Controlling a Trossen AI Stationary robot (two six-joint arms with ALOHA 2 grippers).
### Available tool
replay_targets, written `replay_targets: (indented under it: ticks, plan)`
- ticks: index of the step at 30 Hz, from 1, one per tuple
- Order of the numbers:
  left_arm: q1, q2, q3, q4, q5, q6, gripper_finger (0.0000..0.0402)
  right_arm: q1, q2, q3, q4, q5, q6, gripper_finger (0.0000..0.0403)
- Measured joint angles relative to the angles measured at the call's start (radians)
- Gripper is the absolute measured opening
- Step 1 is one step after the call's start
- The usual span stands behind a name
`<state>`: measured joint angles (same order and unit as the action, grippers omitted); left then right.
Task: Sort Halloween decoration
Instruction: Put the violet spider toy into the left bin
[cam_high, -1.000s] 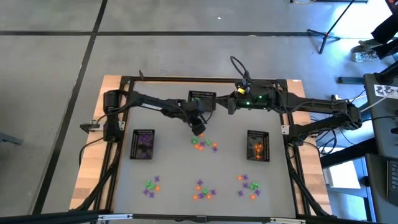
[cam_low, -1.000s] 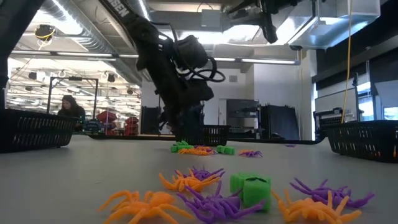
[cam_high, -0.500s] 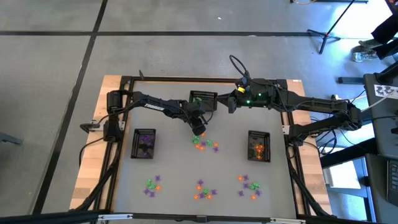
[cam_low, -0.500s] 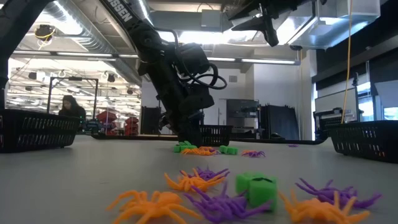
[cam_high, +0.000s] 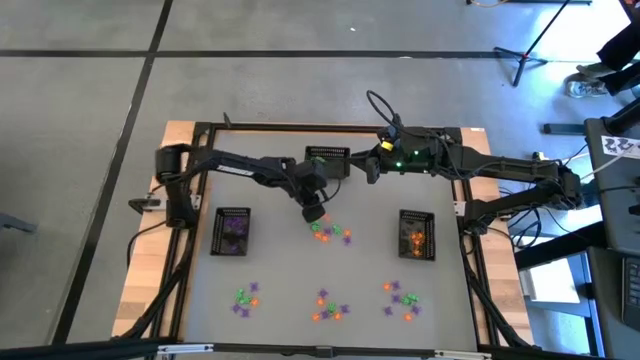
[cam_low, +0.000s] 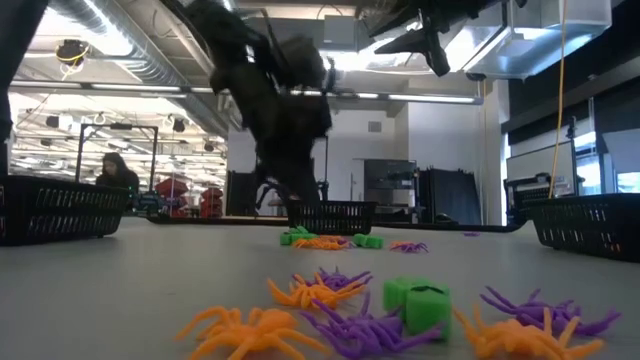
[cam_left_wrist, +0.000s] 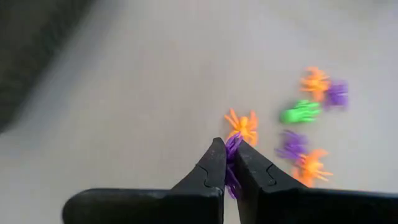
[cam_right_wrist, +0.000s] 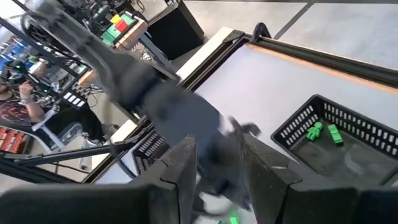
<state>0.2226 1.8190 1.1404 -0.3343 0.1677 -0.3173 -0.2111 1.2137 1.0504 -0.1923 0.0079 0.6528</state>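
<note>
The left gripper (cam_left_wrist: 227, 163) is closed tight on a little purple spider (cam_left_wrist: 232, 147). It holds the spider up above the grey worktop (cam_high: 280, 260), near the middle. Just past the gripper, lying on the worktop, there is a small bunch of toys: an orange spider (cam_left_wrist: 244, 126), a green piece (cam_left_wrist: 299, 112), and more purple and orange ones close by. In the view from above this bunch (cam_high: 329, 232) sits right beside the left gripper (cam_high: 314, 213).

More small bunches of purple, green and orange toys (cam_high: 328, 305) lie well apart from the gripper, along the near edge of the worktop.

Three black baskets stand on the worktop. The back basket (cam_high: 325, 160), just behind the gripper, holds green pieces (cam_right_wrist: 317, 132). The basket on the left side (cam_high: 232, 232) holds purple toys. The one on the right side (cam_high: 415, 234) holds orange toys.

The right gripper (cam_right_wrist: 214, 163) waits high up over the back of the worktop, near the back basket. Its fingers stand partly apart and hold nothing.
</note>
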Motion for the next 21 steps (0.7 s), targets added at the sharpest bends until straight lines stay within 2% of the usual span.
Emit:
replay_targets:
  ticks: [10,16,21]
  plan:
    - [-0.003,-0.328,0.002,-0.285,0.024,0.051,0.0,0.0,0.0,0.0,0.004,0.044,-0.005,0.0121]
    - [-0.004,-0.51,0.003,-0.655,0.099,0.066,0.0,0.0,0.0,0.0,0.008,0.073,-0.005,0.0121]
    - [-0.019,-0.609,-0.04,-0.929,0.093,0.061,0.0015,0.0,0.0,0.0,0.01,0.098,-0.004,0.0121]
